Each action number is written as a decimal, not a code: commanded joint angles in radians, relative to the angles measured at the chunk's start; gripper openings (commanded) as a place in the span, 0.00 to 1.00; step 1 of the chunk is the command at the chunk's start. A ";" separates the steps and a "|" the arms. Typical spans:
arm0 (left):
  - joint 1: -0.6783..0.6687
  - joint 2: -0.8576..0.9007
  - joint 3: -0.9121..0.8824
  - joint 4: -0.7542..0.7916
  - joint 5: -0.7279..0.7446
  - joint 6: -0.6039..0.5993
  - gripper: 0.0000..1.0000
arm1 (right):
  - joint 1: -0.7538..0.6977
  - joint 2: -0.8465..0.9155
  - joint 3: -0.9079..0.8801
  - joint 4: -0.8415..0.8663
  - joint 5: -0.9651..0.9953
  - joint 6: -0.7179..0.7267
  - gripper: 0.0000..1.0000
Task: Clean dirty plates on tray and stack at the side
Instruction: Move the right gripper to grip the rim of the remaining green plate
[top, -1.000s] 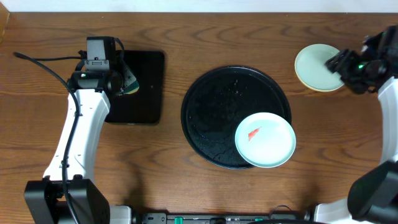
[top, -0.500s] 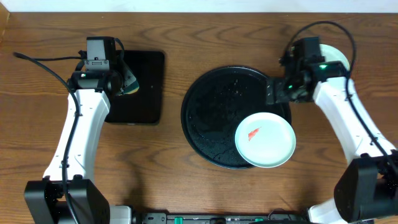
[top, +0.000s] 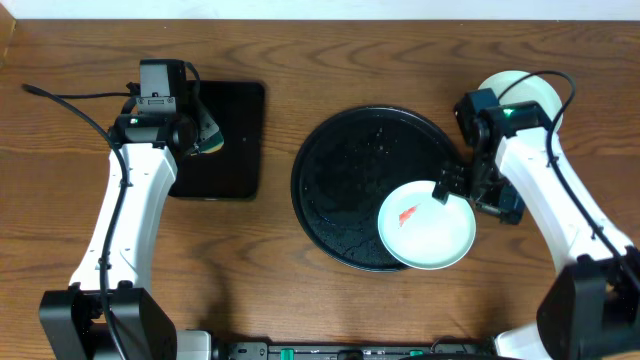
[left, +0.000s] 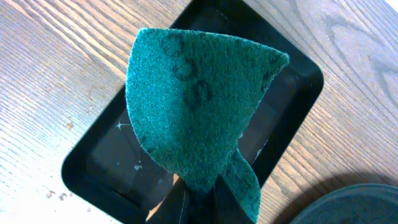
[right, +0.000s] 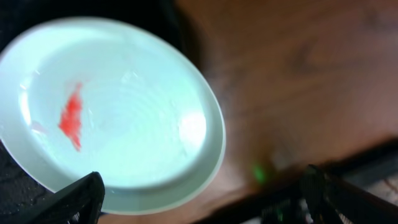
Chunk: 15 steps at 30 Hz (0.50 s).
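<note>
A pale mint-blue plate (top: 425, 225) with a red-orange smear lies on the front right part of the large round black tray (top: 345, 180); it fills the left half of the right wrist view (right: 112, 106). Stacked plates (top: 520, 92) lie on the table at the far right, partly hidden by the right arm. My right gripper (top: 468, 195) is open and empty over the mint plate's right rim (right: 199, 196). My left gripper (top: 200, 130) is shut on a green scouring sponge (left: 193, 106), held above the small rectangular black tray (top: 220, 140).
The rectangular black tray (left: 292, 99) sits at the far left on the wooden table. The round tray's rim shows at the left wrist view's lower right corner (left: 360, 202). Cables trail from both arms.
My right arm swung from the stacked plates at the far right, across the tray's far edge, down to the mint plate's right rim. The left arm has not moved.
</note>
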 joint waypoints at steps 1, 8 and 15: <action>0.003 0.008 -0.009 0.008 -0.013 0.009 0.08 | 0.053 -0.083 -0.021 -0.028 0.016 0.219 0.99; 0.003 0.008 -0.009 0.022 -0.013 0.009 0.08 | 0.148 -0.143 -0.180 -0.023 0.014 0.527 0.93; 0.003 0.008 -0.009 0.021 -0.013 0.009 0.08 | 0.161 -0.143 -0.344 0.139 -0.008 0.589 0.94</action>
